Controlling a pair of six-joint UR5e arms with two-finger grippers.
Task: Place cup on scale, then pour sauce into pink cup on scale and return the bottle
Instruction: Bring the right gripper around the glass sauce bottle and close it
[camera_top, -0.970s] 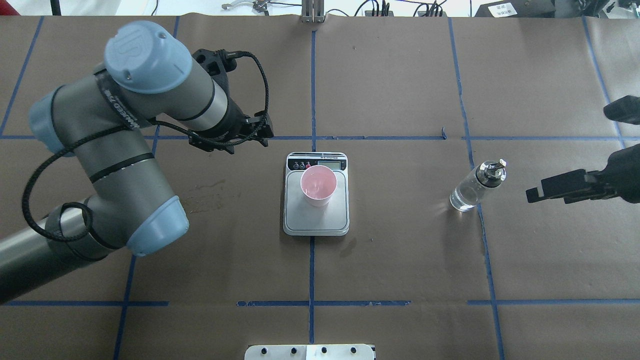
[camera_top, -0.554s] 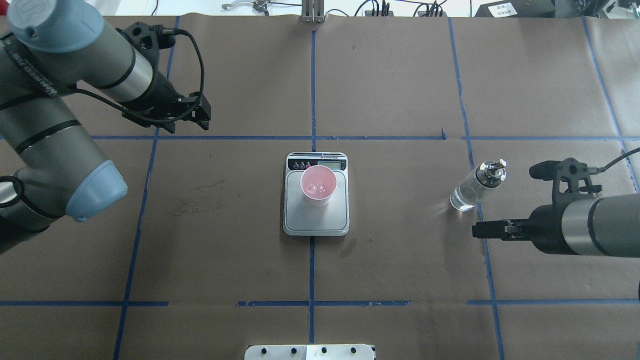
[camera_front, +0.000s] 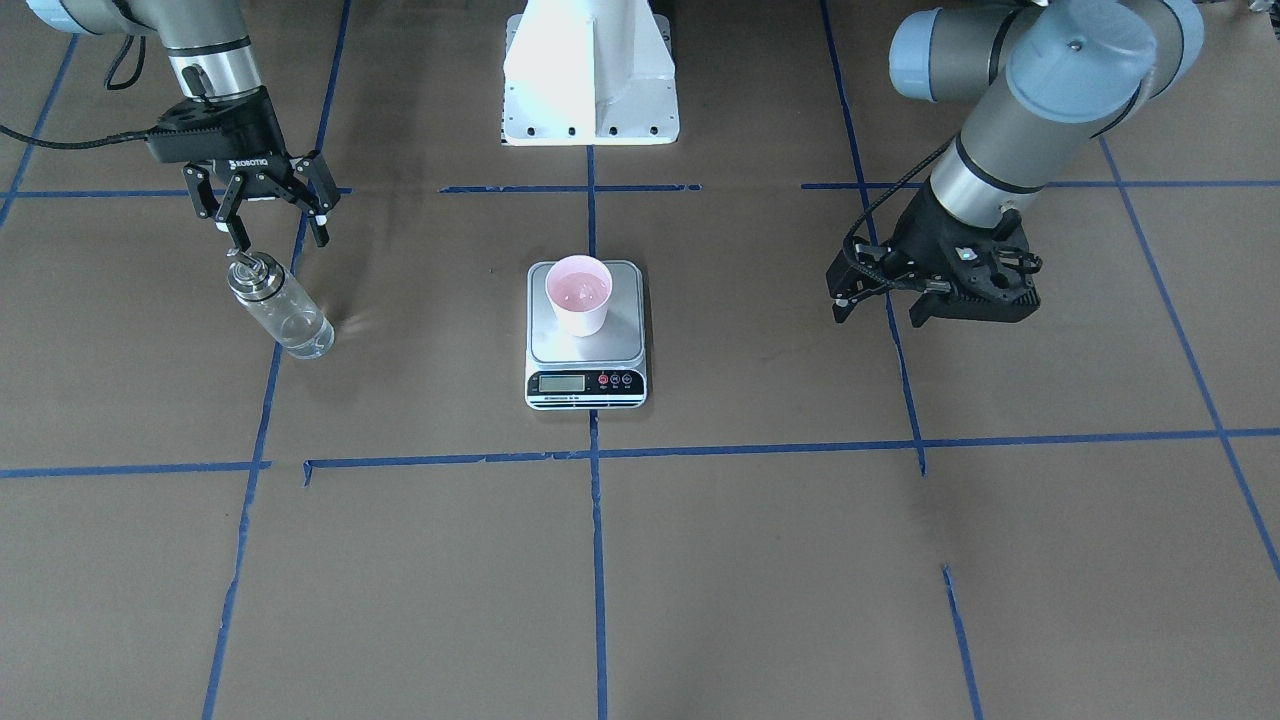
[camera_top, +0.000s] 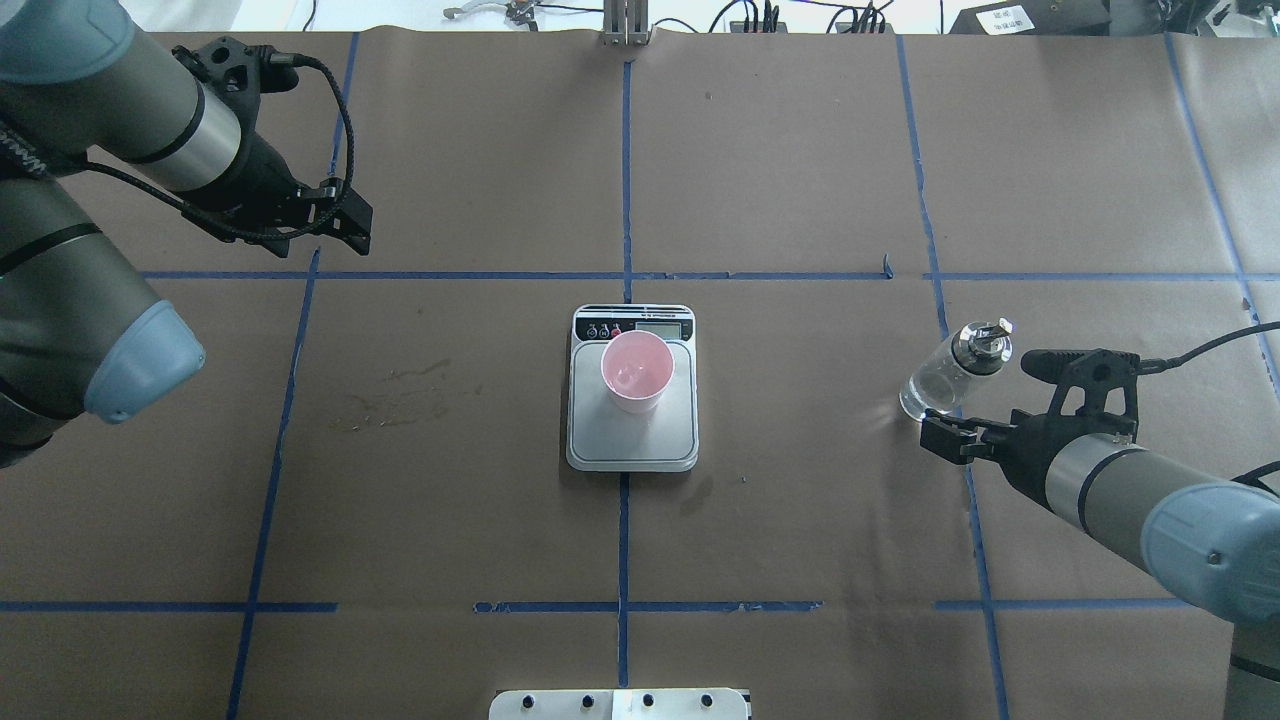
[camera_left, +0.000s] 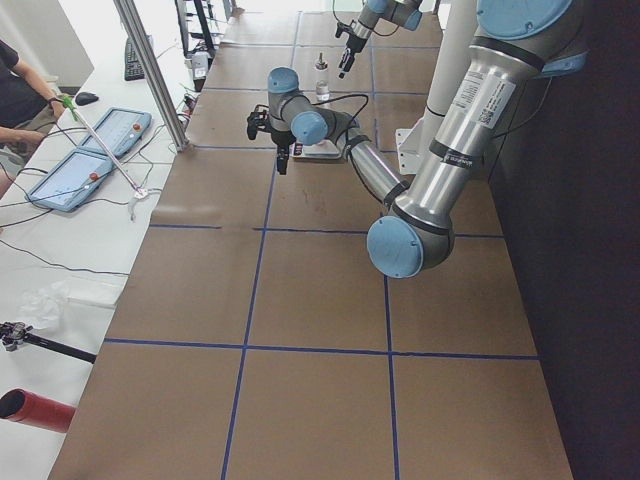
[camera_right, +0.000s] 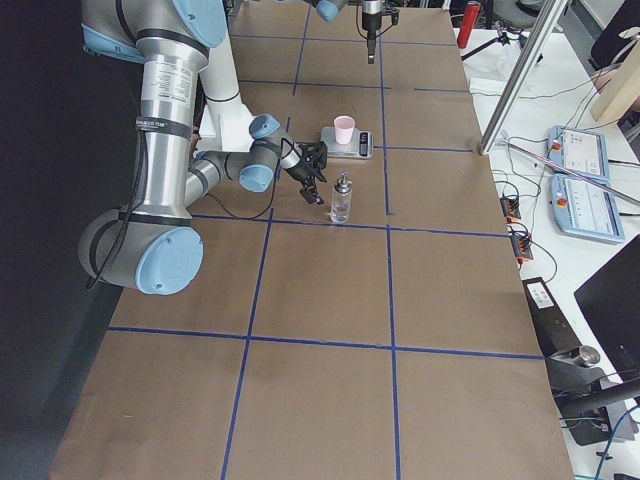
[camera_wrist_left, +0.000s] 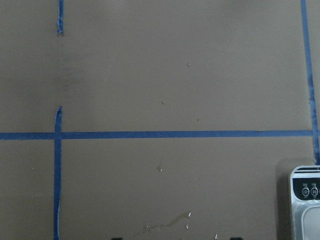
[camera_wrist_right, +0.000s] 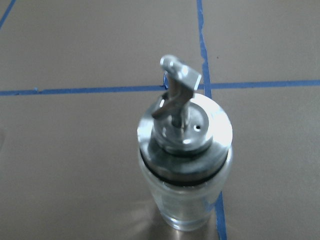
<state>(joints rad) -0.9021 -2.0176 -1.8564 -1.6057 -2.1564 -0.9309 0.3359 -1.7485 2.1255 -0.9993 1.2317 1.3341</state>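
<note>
Both fingers of my right gripper (camera_front: 268, 222) stand apart just beside the bottle (camera_front: 282, 312), poised to grasp it, because the cup (camera_front: 578, 292) already sits on the scale (camera_front: 600, 350).

Right tool (camera_front: 278, 232) and left tool (camera_top: 360, 228) both hang with jaws spread.

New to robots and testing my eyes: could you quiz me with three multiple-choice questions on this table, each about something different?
1. Where is the cup? A on the scale; B on the floor; C held in the air.
2. What colour are the tape lines? A red; B blue; C green.
3. The right gripper, near the bottle, is: A shut on it; B shut, empty; C open.
Answers: A, it stands on the platform; B, every line is blue; C, it is spread wide, off the bottle.
</note>
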